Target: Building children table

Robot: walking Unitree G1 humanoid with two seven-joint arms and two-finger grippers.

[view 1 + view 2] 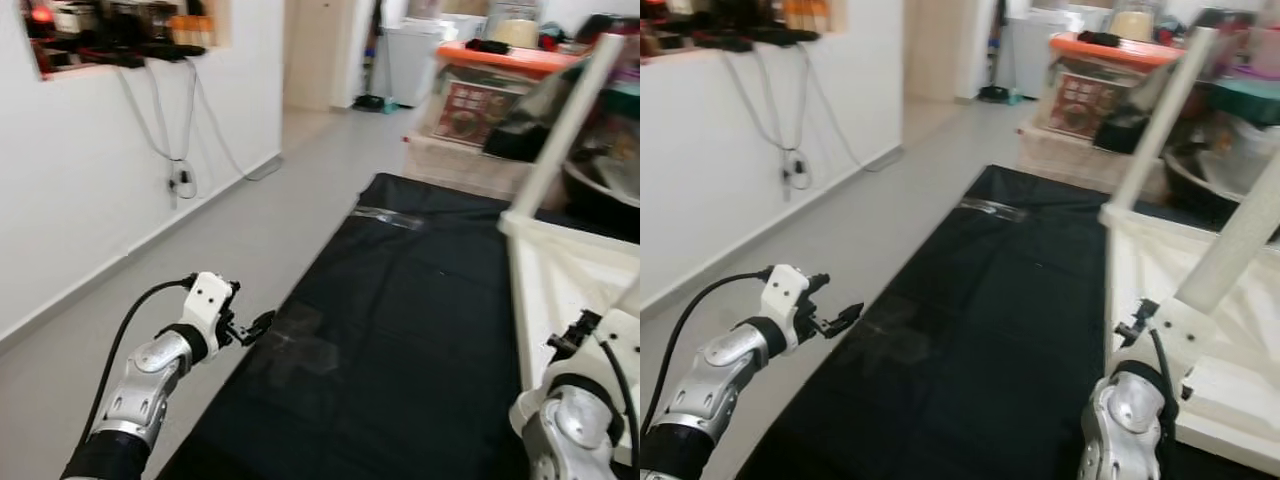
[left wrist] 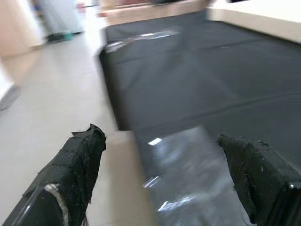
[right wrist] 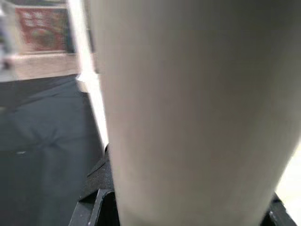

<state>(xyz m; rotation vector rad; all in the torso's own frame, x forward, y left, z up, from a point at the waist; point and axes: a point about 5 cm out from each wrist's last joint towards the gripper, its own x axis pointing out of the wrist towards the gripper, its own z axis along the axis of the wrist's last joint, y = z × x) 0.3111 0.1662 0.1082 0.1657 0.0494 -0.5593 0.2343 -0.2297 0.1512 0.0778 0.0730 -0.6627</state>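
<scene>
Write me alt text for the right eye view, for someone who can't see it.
An upturned white children's table lies on a black cloth, legs sticking up, with the right gripper at the base of the near leg. The left gripper hangs open over the cloth's left edge. Cluttered boxes stand behind.

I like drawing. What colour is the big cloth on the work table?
The flat cloth is black, clearest in the left eye view.

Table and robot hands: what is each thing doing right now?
Table top: upside down on the black cloth.
Far table leg: fitted, standing up.
Near table leg: in the right gripper.
Right gripper: shut on the near table leg.
Left gripper: open, empty, over the cloth's edge.
</scene>
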